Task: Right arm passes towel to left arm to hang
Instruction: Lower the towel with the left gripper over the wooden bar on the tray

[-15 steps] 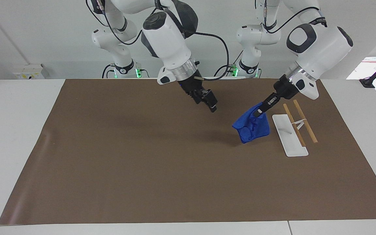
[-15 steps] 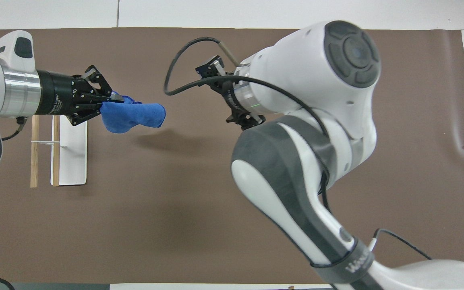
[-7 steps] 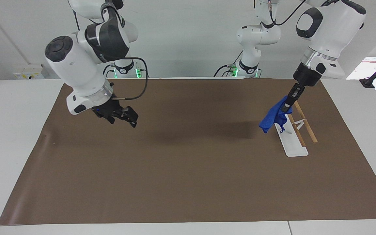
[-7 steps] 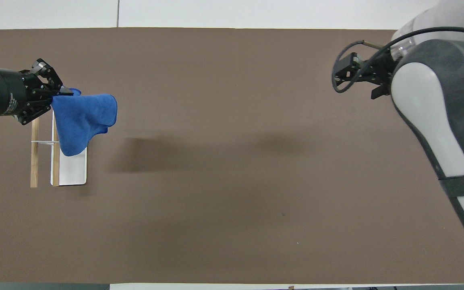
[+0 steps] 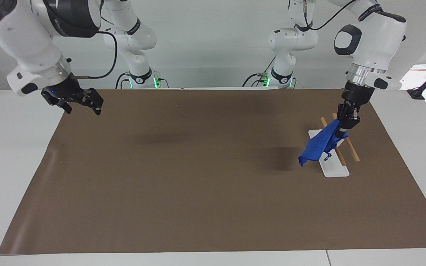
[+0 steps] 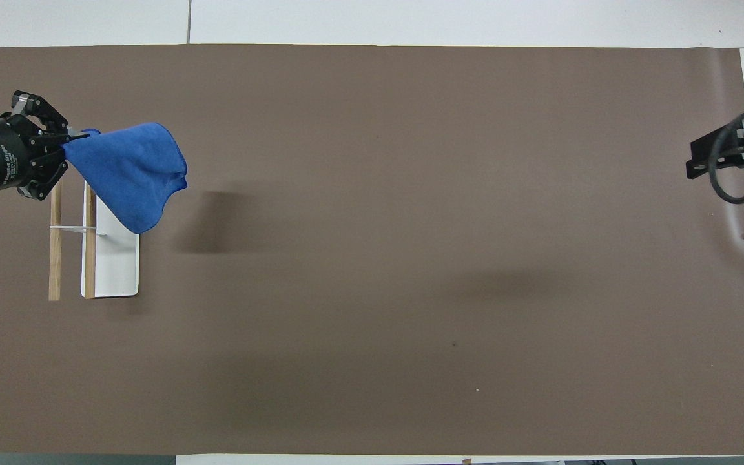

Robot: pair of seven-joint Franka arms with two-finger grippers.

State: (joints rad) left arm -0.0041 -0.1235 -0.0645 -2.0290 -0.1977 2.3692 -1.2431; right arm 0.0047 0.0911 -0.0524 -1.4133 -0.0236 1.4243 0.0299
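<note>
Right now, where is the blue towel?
The blue towel hangs from the left gripper over the white base of the wooden rack, at the left arm's end of the table.

The wooden rack (image 5: 340,142) is standing at my left arm's end of the table (image 5: 198,177), with the towel (image 5: 322,146) hanging from my left tool (image 5: 343,127) over it. Away from the rack, the table is lying open toward my raised right tool (image 5: 81,103).
</note>
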